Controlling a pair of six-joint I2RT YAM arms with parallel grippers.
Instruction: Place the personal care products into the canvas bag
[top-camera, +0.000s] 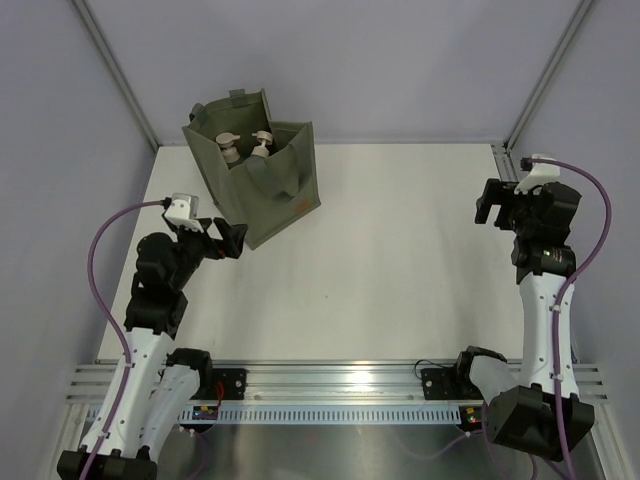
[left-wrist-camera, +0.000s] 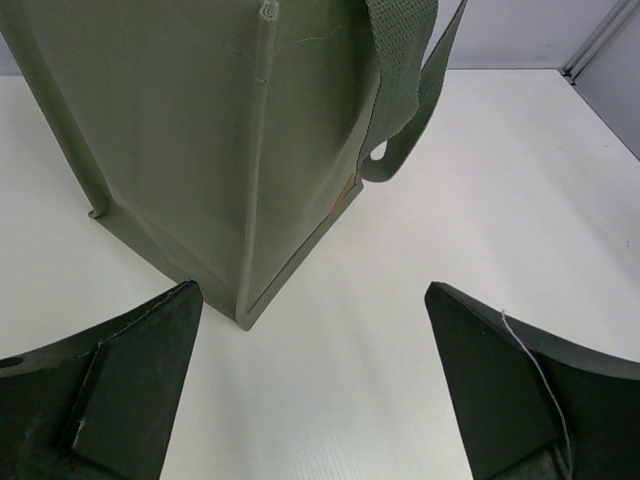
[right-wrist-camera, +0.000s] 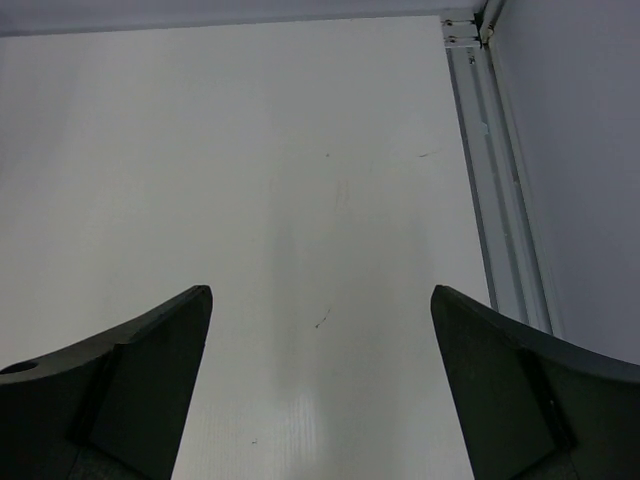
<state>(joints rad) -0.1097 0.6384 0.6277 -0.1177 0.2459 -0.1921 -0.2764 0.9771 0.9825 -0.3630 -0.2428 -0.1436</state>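
The olive-green canvas bag (top-camera: 262, 175) stands upright at the back left of the white table. Two beige pump tops (top-camera: 243, 143) of grey-green bottles show inside its open mouth; no other bottles are in view. The orange-brown patch (top-camera: 300, 207) is on its front. My left gripper (top-camera: 237, 238) is open and empty, just in front of the bag's near corner. In the left wrist view the bag (left-wrist-camera: 200, 140) fills the upper left, a strap handle (left-wrist-camera: 405, 90) hanging at its right side. My right gripper (top-camera: 490, 205) is open and empty above bare table at the far right.
A metal rail (right-wrist-camera: 495, 180) runs along the table's right edge beside the grey wall. Grey walls close the back and sides. The slotted aluminium mounting rail (top-camera: 330, 385) with both arm bases lies along the near edge.
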